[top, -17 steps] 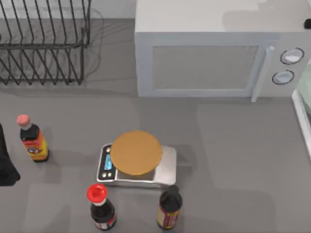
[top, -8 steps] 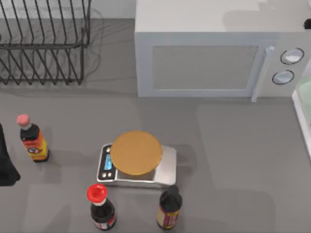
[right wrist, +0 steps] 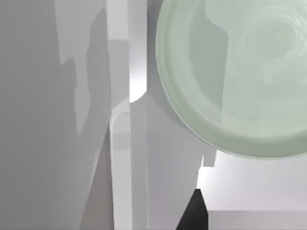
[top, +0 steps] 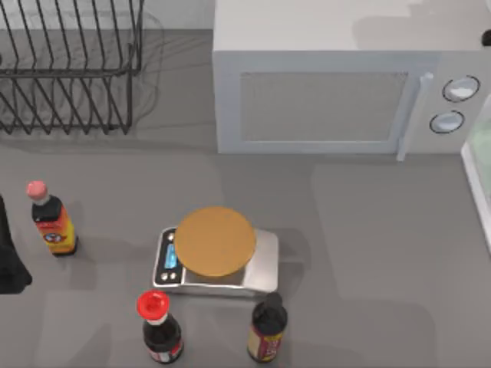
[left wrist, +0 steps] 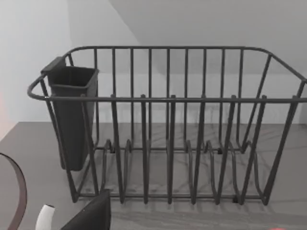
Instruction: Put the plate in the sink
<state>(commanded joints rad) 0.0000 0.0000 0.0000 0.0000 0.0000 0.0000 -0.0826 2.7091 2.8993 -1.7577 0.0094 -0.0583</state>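
The plate is large, round, pale mint green and glossy. In the right wrist view it lies past the sink's straight white rim, over the white basin. A dark tip of my right gripper pokes in a little short of the plate, apart from it. In the top view only a faint green sliver of the plate shows at the right edge, above the sink's white rim. My left arm is parked at the table's left edge.
A light-grey microwave stands at the back, just left of the sink. A black wire dish rack fills the back left corner. A silver scale with an orange-brown disc sits mid-table, with three sauce bottles around it.
The green sliver of the plate at the top view's right edge has shrunk and drawn back toward the edge. The left arm and the table's objects have not moved.
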